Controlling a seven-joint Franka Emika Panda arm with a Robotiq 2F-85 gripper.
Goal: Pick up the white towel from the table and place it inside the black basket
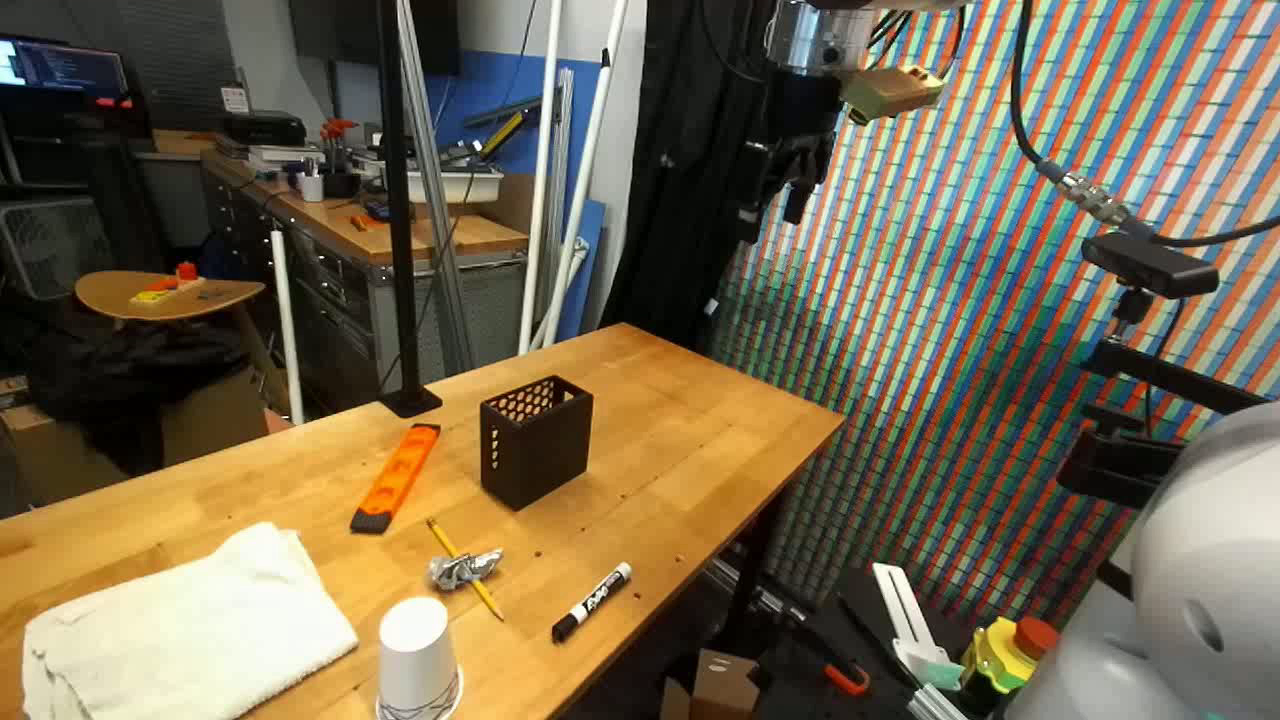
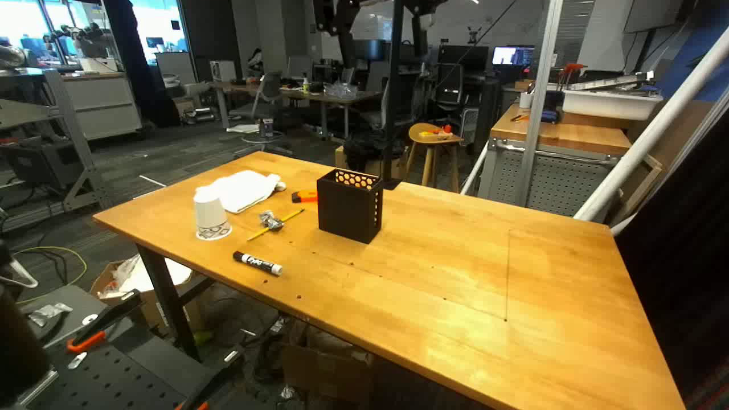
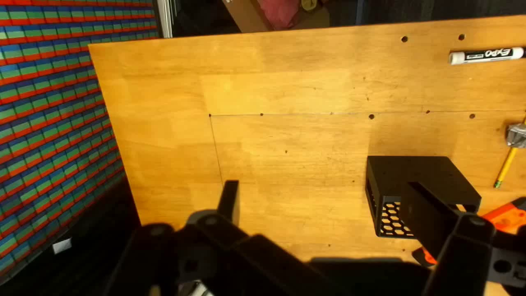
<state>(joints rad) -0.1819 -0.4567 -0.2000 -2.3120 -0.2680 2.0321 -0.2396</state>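
Wooden surface (image 2: 558, 330) before a striped backdrop (image 1: 960, 300); gripper (image 3: 322, 197) released overhead, white towel (image 1: 190, 630) and black basket (image 1: 545, 450) well apart.
I have the gripper high above the surface with its jaws spread wide; in both exterior views I find the white towel loosely folded near the short edge away from the striped backdrop; the black basket stands upright, mouth up, nearer the long edge where a black pole (image 1: 399, 200) stands; an orange tool (image 1: 397, 478) lies near it, on the towel's side; I see a white cup (image 1: 415, 655) upside down just beside the white towel; crumpled foil (image 1: 463, 571) sits over the middle of a yellow pencil (image 1: 490, 600), though I cannot tell whether it wraps round; a marker (image 1: 592, 603) lies near the opposite long edge.
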